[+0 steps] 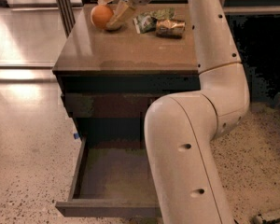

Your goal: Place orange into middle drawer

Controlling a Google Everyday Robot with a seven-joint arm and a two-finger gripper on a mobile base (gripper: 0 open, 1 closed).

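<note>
Fingers [122, 12] apart, my gripper [115, 3] hovers at the orange [101, 17], one finger just to its right; I cannot tell if it touches. Being round, the orange has no long axis and sits at the far left corner of the cabinet top [130, 50]. Foil packets [161, 24] lie near. Well below, the middle drawer [107, 208] stands pulled open.

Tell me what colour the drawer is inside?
The drawer is grey-brown inside, camera view; the gripper is by the orange.
</note>
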